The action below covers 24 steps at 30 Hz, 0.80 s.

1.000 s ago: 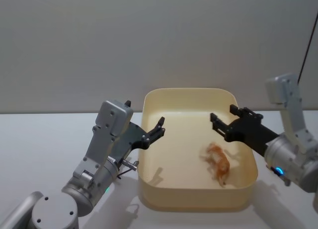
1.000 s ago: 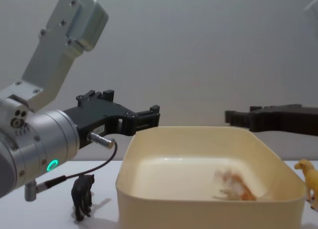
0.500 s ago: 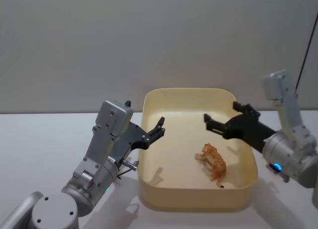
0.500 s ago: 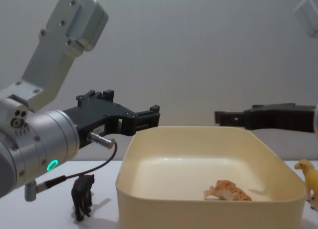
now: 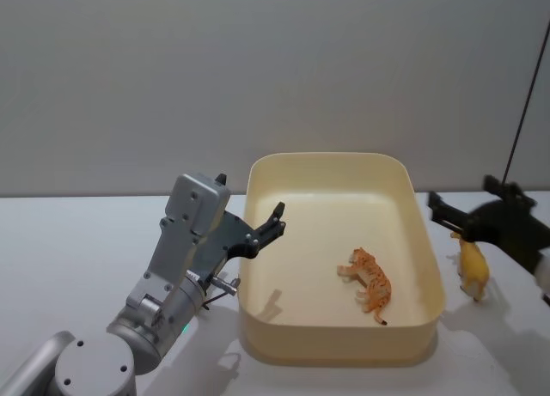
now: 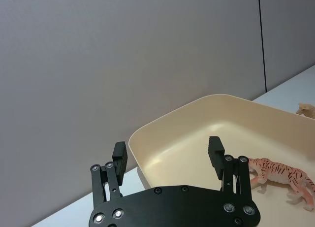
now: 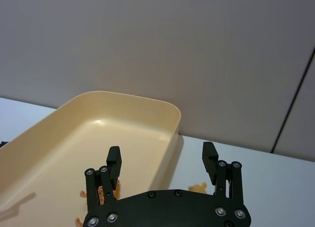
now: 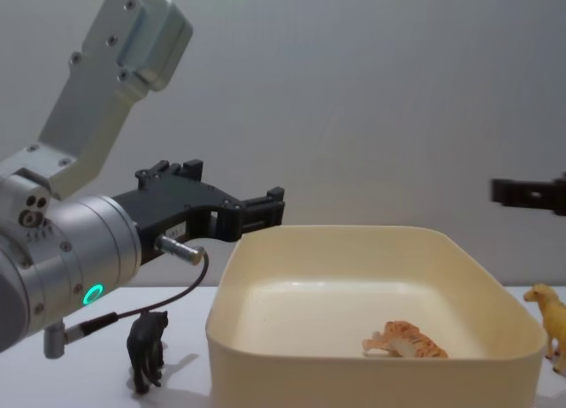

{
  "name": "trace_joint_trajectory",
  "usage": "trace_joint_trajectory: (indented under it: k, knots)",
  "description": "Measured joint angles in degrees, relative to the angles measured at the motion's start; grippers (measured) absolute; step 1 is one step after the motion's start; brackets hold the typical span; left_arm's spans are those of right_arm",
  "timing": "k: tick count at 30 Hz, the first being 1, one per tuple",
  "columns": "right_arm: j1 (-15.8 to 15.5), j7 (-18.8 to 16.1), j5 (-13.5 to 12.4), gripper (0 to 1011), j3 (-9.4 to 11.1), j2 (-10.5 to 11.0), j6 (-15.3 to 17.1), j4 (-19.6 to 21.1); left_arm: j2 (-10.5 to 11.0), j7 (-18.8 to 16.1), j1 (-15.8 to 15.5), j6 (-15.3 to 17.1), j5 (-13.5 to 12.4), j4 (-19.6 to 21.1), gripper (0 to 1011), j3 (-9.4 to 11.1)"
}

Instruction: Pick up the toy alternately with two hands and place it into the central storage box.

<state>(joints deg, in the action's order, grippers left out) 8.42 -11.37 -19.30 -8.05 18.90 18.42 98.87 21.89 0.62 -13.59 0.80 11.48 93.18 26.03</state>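
An orange striped tiger toy (image 5: 369, 280) (image 8: 407, 340) (image 6: 278, 173) lies on its side on the floor of the cream-yellow storage box (image 5: 326, 158) (image 8: 354, 381) (image 7: 128, 96), toward its right half. My left gripper (image 5: 277, 222) (image 6: 167, 149) (image 8: 270, 206) hovers open and empty over the box's left rim. To the right of the box, my right gripper (image 5: 462, 194) (image 7: 161, 152) (image 8: 508, 193) is open and empty in the air above a yellow animal toy (image 5: 472, 271) (image 8: 550, 318) (image 7: 199, 189) that stands on the table.
A small black animal toy (image 8: 148, 348) stands on the white table left of the box, under my left arm. A grey wall runs behind the table. A dark seam runs down the wall at the far right.
My right gripper has drawn back rightward from above the box to outside its right wall. The tiger, blurred in motion a second ago, now lies still. The left arm has not moved.
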Motion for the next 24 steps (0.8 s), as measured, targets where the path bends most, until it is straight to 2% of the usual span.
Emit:
trace_joint_trajectory:
  k: [4,11,18,24]
  knots:
    - [-2.9,1.25,-1.79,1001,1.62,2.04,0.79,2.43,0.0,0.0,0.0,0.0,0.0,0.0,1001,0.0]
    - [-6.58,2.39,-3.14,1001,3.33,4.53,2.09,4.59,0.0,0.0,0.0,0.0,0.0,0.0,1001,0.0]
    - [-8.78,3.31,-2.94,1001,4.08,5.94,3.25,4.33,0.0,0.0,0.0,0.0,0.0,-0.01,1001,0.0]
    - [-8.87,3.65,-1.62,1001,3.84,5.95,3.84,2.15,0.0,0.0,0.0,0.0,0.0,0.0,1001,0.0]
